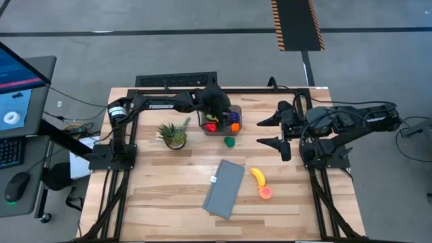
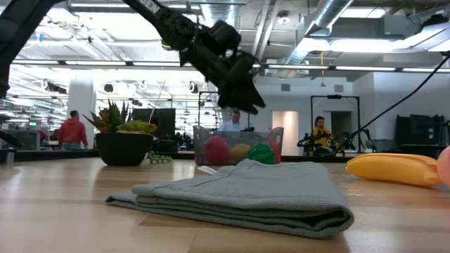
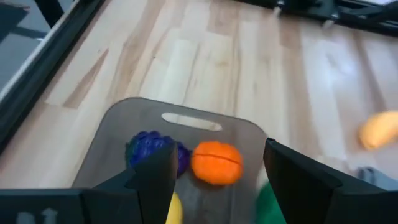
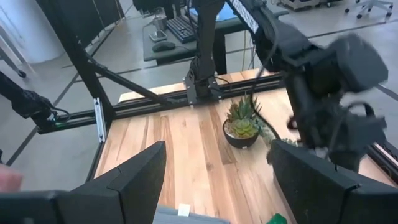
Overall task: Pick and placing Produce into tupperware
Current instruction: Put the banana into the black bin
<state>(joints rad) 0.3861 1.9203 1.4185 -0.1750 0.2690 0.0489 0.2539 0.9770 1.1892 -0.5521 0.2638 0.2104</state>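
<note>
The smoky-grey tupperware point(image 1: 221, 120) stands near the table's far edge. It holds purple point(image 3: 152, 152), orange point(image 3: 216, 163), red point(image 2: 216, 149) and yellow point(image 2: 241, 150) produce. A green piece point(image 1: 229, 142) rests on the table just beside the tub, on its near side. A yellow banana point(image 1: 258, 177) and a pink piece point(image 1: 266, 194) lie nearer the right. My left gripper point(image 3: 217, 174) hovers open over the tub and holds nothing. My right gripper point(image 1: 268, 132) waits open to the right of the tub, above the table.
A potted spiky plant point(image 1: 174, 133) stands left of the tub. A folded grey-blue cloth point(image 1: 224, 187) lies toward the near edge, and bare wood shows to its left. People move about in the room beyond the table point(image 2: 70, 130).
</note>
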